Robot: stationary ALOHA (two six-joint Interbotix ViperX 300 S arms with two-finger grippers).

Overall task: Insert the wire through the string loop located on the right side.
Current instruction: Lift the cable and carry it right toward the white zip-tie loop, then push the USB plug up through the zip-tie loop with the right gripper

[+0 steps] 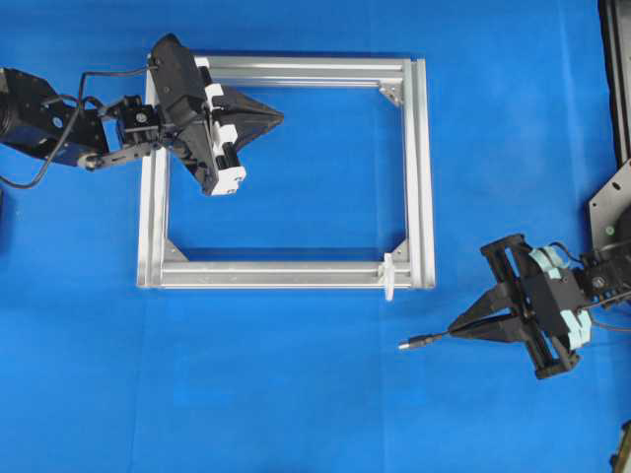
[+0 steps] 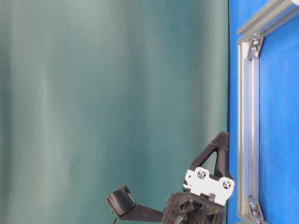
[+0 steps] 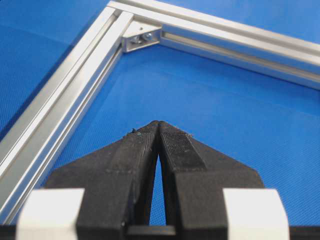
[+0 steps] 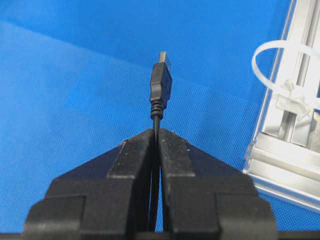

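My right gripper (image 1: 455, 326) is shut on the thin black wire (image 4: 156, 122) just behind its plug (image 1: 419, 343). The plug sticks out to the left, its metal tip (image 4: 163, 56) pointing away from the jaws. It hangs low over the blue mat, below and right of the white string loop (image 1: 389, 276). In the right wrist view the string loop (image 4: 272, 52) stands up from the silver frame bar (image 4: 300, 95) at the right, ahead of the plug. My left gripper (image 1: 279, 118) is shut on nothing, inside the frame's upper left corner; its fingertips (image 3: 165, 131) meet.
A square aluminium frame (image 1: 422, 168) lies flat on the blue mat, with grey corner brackets (image 3: 141, 39) inside its corners. A black stand (image 1: 616, 79) runs along the right edge of the overhead view.
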